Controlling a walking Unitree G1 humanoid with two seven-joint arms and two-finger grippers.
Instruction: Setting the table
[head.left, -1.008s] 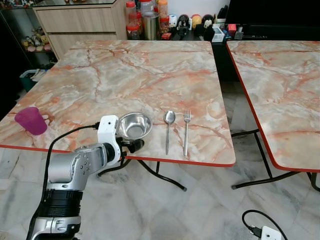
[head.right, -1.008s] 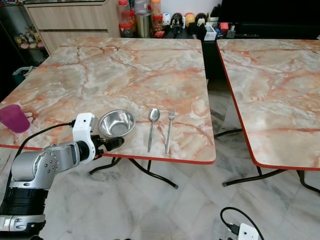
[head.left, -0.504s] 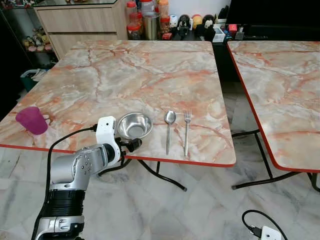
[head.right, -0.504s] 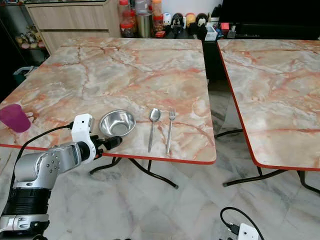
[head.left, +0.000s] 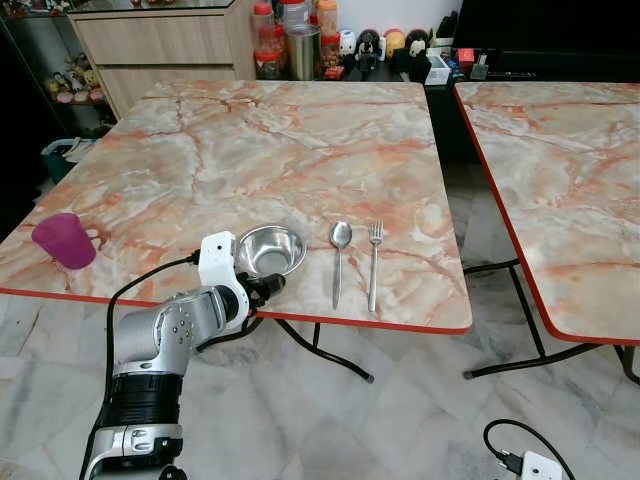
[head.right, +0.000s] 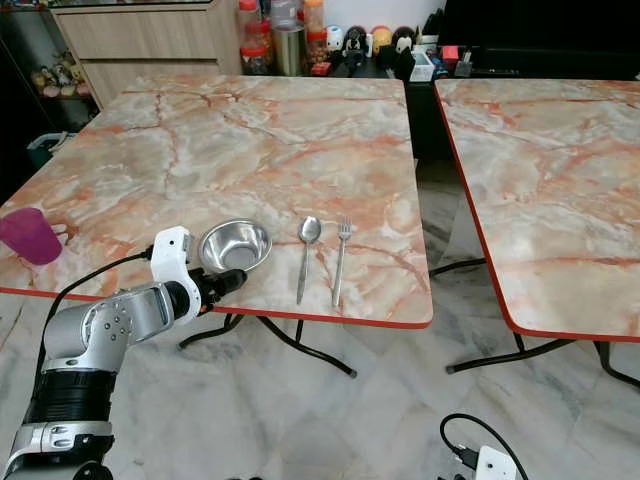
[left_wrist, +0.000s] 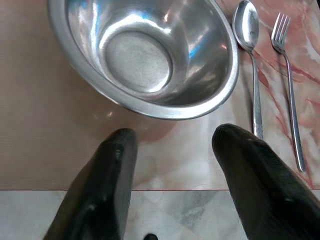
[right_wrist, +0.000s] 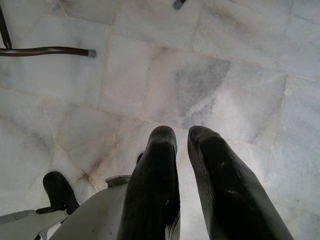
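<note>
Marble table (head.left: 300, 150): left pincer (left_wrist: 172, 145) has backed off the steel bowl (head.left: 270, 250) w/ fingers apart, nothing held; bowl placed beside spoon (head.left: 338, 262) & fork (head.left: 373, 265); cup (head.left: 62, 240) likely next

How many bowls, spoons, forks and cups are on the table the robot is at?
Bowl: 1
Spoon: 1
Fork: 1
Cup: 1
Total: 4

No legible text or labels anywhere
</note>
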